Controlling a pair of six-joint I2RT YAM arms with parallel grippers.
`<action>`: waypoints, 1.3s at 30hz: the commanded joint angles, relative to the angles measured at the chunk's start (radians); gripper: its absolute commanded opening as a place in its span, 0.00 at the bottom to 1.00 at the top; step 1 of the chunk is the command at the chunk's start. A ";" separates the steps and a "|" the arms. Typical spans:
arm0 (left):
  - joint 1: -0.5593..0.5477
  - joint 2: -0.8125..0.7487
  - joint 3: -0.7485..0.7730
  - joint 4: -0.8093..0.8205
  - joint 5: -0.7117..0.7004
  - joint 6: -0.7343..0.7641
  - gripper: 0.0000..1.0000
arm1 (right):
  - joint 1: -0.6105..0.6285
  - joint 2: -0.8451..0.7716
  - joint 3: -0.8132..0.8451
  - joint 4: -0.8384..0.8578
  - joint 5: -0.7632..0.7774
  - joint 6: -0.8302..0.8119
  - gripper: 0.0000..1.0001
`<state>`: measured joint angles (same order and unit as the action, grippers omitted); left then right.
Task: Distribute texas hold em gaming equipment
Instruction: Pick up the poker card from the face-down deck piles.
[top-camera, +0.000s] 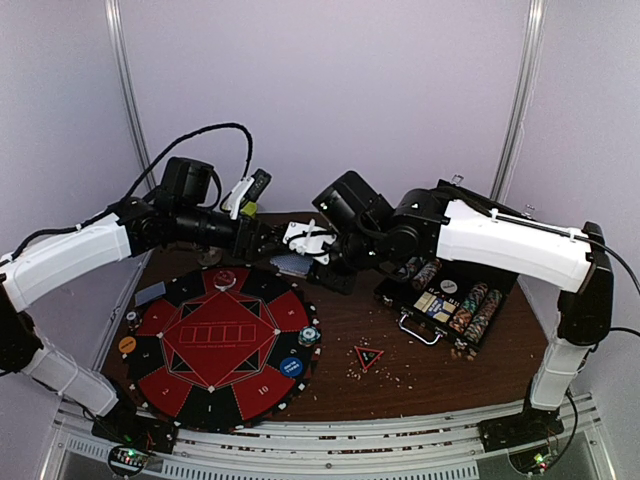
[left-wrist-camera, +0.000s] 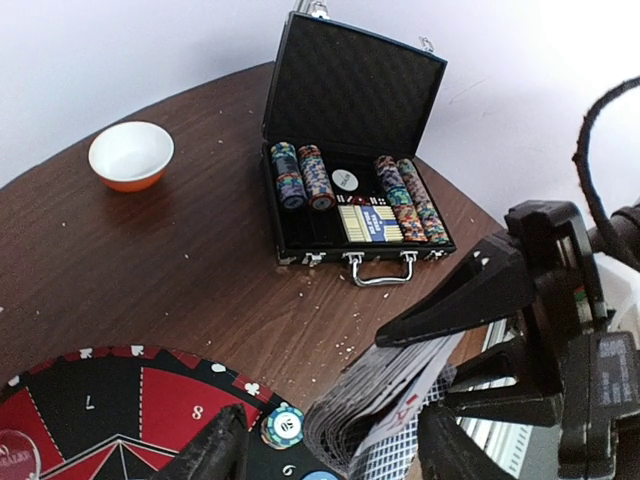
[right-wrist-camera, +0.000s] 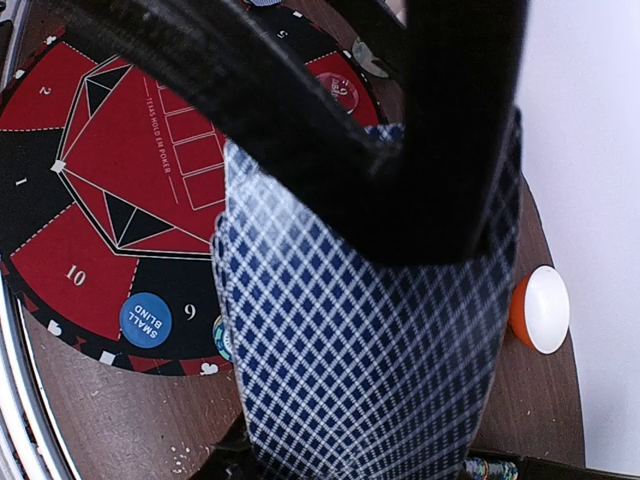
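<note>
My right gripper (top-camera: 312, 250) is shut on a deck of playing cards (top-camera: 290, 264) with blue-white diamond backs, held above the far edge of the round red-black poker mat (top-camera: 215, 340). The deck (right-wrist-camera: 370, 340) fills the right wrist view. In the left wrist view the deck (left-wrist-camera: 385, 395) is bowed, and my left gripper (left-wrist-camera: 335, 455) is open with its fingers on either side of the deck's free end. On the mat are a blue small-blind button (top-camera: 291, 367), an orange button (top-camera: 127, 345) and a striped chip stack (top-camera: 309, 336). A red-black triangle marker (top-camera: 368, 357) lies on the table.
The open black chip case (top-camera: 450, 298) with chip rows stands at the right. A single card (top-camera: 150, 294) lies at the mat's left edge. An orange-and-white bowl (left-wrist-camera: 131, 154) sits on the far side of the table. Crumbs dot the wood near the triangle.
</note>
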<state>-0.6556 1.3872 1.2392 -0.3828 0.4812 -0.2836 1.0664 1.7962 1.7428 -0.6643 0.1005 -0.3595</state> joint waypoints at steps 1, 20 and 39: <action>0.003 -0.013 0.005 0.022 0.011 0.028 0.53 | 0.004 -0.003 0.020 -0.004 -0.001 0.008 0.38; 0.003 -0.041 0.008 -0.049 0.043 0.055 0.04 | 0.004 -0.005 0.014 -0.002 0.011 0.005 0.38; 0.097 -0.159 -0.015 -0.042 0.144 -0.013 0.00 | -0.012 -0.024 -0.020 0.007 0.027 0.007 0.38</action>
<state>-0.5980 1.2808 1.2377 -0.4648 0.5648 -0.2573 1.0630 1.7962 1.7393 -0.6632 0.1081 -0.3599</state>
